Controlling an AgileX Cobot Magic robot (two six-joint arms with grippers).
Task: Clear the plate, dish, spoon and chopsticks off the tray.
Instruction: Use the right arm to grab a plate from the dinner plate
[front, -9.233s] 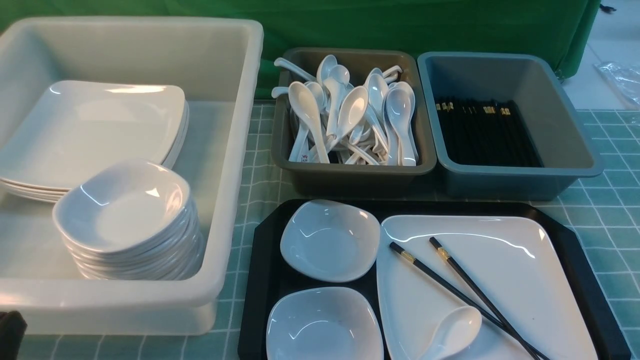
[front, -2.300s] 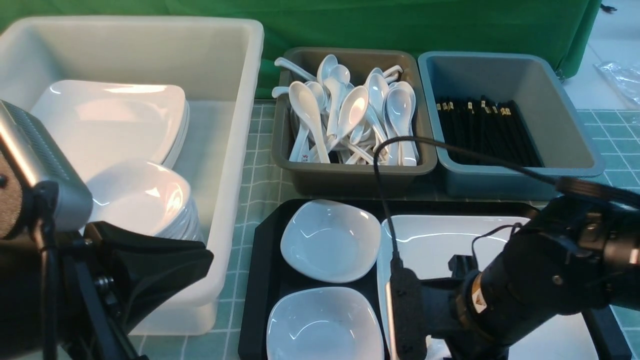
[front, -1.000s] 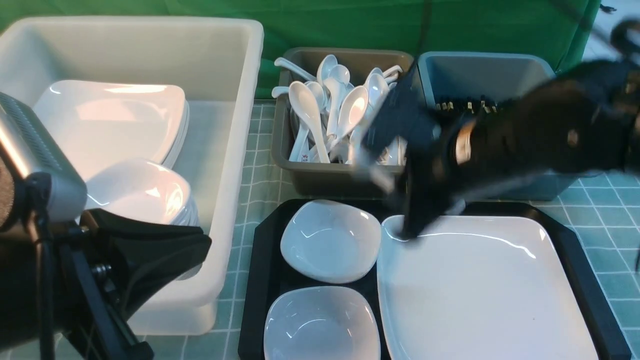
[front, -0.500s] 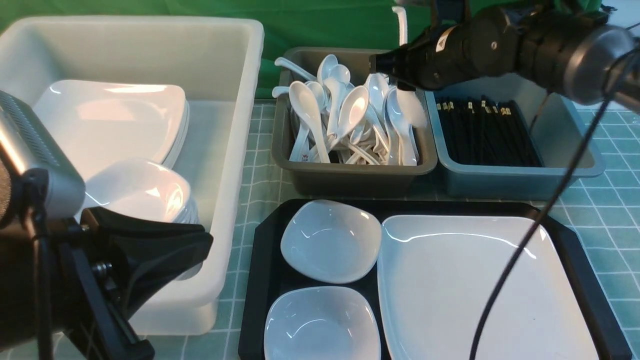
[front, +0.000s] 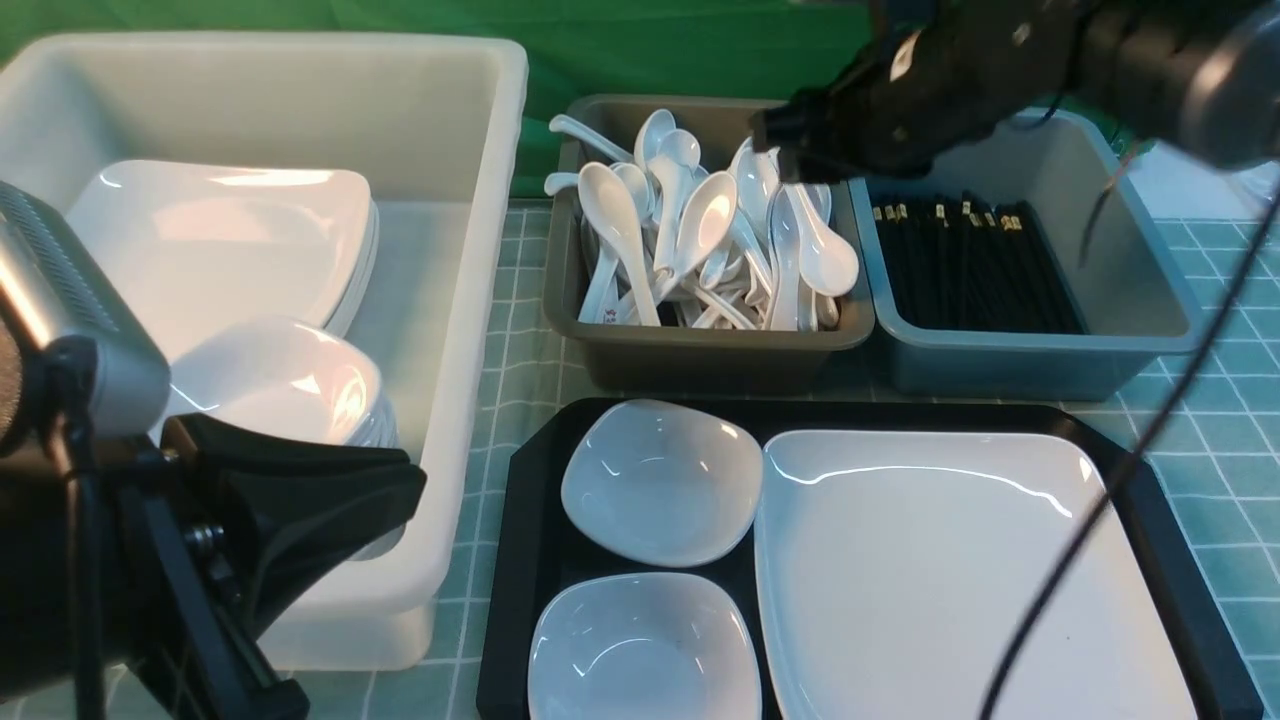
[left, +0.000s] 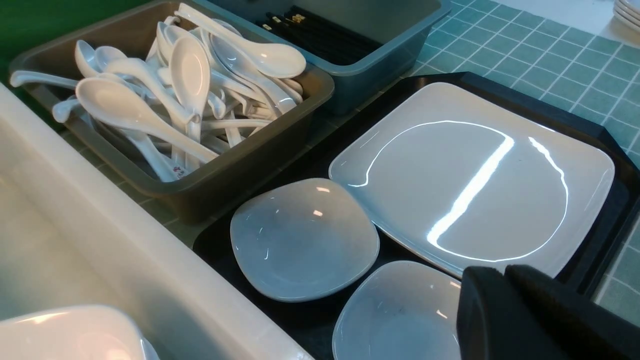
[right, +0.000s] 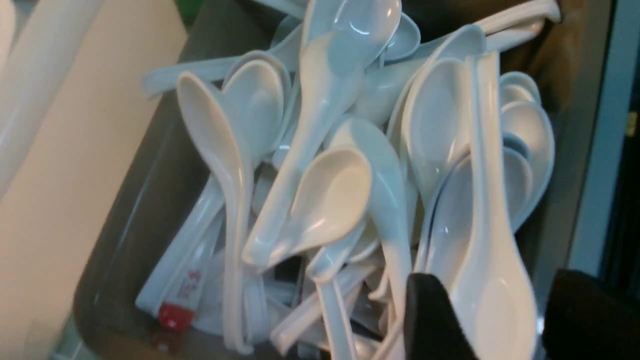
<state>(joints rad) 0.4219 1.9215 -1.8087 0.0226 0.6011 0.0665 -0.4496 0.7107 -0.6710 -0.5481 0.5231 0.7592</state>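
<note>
The black tray (front: 515, 560) carries the large white plate (front: 960, 570) and two small white dishes (front: 660, 480) (front: 645, 650). The plate (left: 475, 170) is bare. The spoon (front: 825, 255) lies on top of the spoon pile at the tub's right side. My right gripper (front: 790, 150) hovers just above it, open, its fingers (right: 430, 320) apart on either side of the spoon (right: 492, 280). Black chopsticks (front: 960, 265) lie in the blue-grey tub, none on the tray. My left gripper (left: 502, 272) is shut and empty, raised beside the near dish (left: 400, 310).
A big white tub (front: 470, 300) on the left holds stacked plates (front: 200, 260) and stacked small dishes (front: 270, 390). The brown-grey spoon tub (front: 700, 350) and the blue-grey tub (front: 1000, 365) stand behind the tray. The right arm's cable (front: 1100, 520) hangs over the plate.
My right arm swung from the tray up over the spoon tub, opened, and let go of the spoon, which now rests on the pile. The left arm has moved up.
</note>
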